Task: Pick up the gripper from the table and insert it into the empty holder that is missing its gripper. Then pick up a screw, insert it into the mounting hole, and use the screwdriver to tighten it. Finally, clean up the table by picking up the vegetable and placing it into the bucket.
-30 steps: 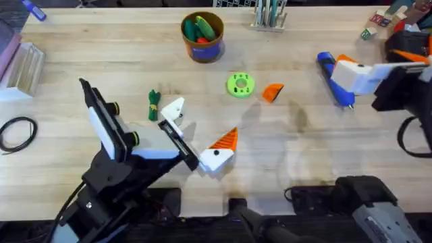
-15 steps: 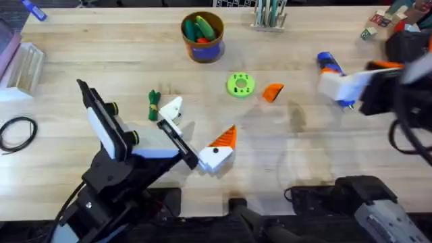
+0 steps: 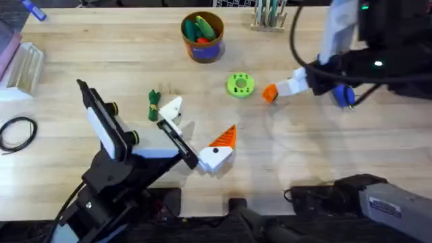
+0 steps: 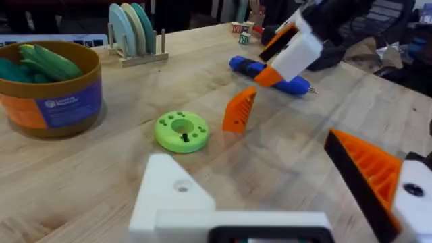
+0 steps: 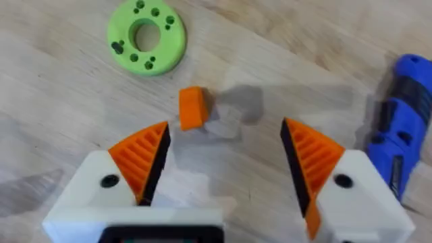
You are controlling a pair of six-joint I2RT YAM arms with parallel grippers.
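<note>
- Orange and ribbed, the loose gripper (image 3: pixel 271 92) stands on the table (image 3: pixel 324 155) a little right of the middle, just beside the bright-green disc (image 3: pixel 239 85); the left wrist view shows it upright on its edge (image 4: pixel 238 110).
- The right gripper (image 5: pixel 223 165) hangs directly above that wedge, its two orange-padded fingers (image 5: pixel 142 158) spread wide apart with nothing between them and the wedge (image 5: pixel 192 107) lying on the wood in the gap, untouched.
- The blue screwdriver (image 3: pixel 344 94) lies near the table's right edge, partly under the right arm; in the right wrist view it sits just beside the right-hand finger (image 5: pixel 399 121).
- The left gripper (image 3: pixel 196 138) rests low toward the near edge, left of middle. One of its white finger bases carries an orange tip (image 3: pixel 225 139); the other is the bare white holder (image 3: pixel 173 108), with its mounting hole visible in the left wrist view (image 4: pixel 181 187). Its fingers stand apart and hold nothing.
- The dark-green vegetable (image 3: pixel 154 104) lies just beside the bare holder, on the side toward the left edge.
- The bucket (image 3: pixel 202 37) stands near the far edge, around the middle, with green and red toy pieces inside.
- A black cable loop (image 3: pixel 17 132) lies by the left edge.
</note>
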